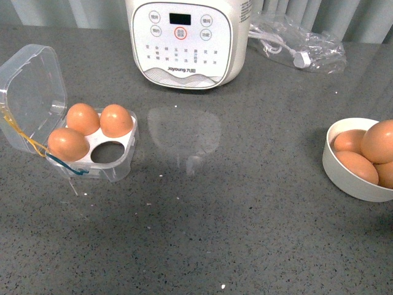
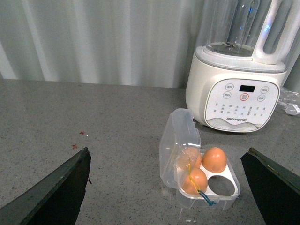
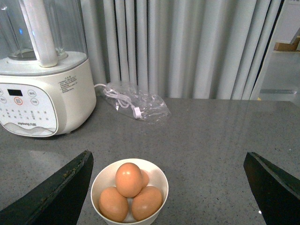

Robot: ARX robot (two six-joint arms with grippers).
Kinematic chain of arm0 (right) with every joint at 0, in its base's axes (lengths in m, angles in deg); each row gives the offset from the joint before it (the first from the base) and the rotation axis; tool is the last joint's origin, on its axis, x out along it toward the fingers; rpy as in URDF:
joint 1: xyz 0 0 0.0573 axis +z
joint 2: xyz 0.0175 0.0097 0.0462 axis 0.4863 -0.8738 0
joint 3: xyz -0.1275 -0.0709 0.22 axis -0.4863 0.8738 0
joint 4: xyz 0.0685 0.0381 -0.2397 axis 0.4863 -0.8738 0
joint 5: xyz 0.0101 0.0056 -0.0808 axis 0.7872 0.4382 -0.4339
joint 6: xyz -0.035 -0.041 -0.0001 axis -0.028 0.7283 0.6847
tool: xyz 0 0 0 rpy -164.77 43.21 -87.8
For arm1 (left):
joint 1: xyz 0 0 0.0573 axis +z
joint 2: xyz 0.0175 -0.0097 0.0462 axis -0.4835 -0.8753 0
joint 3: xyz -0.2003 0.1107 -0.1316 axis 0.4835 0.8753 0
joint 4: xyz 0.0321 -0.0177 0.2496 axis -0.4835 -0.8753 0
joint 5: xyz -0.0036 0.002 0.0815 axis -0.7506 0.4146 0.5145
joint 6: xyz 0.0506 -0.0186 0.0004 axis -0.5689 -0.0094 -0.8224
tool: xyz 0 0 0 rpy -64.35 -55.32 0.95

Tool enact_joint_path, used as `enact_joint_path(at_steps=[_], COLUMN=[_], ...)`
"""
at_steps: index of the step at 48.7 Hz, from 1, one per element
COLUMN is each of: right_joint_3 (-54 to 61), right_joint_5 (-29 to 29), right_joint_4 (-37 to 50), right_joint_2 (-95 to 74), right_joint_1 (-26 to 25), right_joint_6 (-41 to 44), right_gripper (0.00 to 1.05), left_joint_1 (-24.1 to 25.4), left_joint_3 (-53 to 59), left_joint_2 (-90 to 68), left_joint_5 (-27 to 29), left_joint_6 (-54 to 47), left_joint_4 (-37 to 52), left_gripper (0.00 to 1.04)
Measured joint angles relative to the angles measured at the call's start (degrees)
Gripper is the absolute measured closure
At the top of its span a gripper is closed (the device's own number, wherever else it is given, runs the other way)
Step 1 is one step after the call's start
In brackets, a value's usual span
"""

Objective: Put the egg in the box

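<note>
1. Front: the box (image 1: 92,144) is lying open at nine o'clock, free cell (image 1: 110,152) at its five; the egg (image 1: 379,140) is topping the bowl (image 1: 344,181) at three.
2. Left wrist: the left hand (image 2: 167,154) is hanging wide, empty.
3. Right wrist: the right hand (image 3: 167,154) is gaping, empty; I'd be lowering straight and pinching gently.

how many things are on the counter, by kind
clear plastic four-cell egg case: 1
round white bowl: 1
white Joyoung blender: 1
clear plastic bag holding a white cable: 1
orange-brown eggs: 7 (3 in the case, 4 in the bowl)
total: 11
</note>
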Motion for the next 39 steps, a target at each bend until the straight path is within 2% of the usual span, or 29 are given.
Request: enact_joint_path(at_steps=[39], right_joint_3=[0.00], right_joint_5=[0.00], right_joint_4=[0.00], right_joint_2=[0.00], right_joint_1=[0.00], right_joint_6=[0.02], right_gripper=[0.07], left_joint_1=[0.00], left_joint_3=[0.00], left_joint_2=[0.00], left_joint_5=[0.00], left_joint_6=[0.00], left_joint_4=[0.00], left_gripper=[0.07])
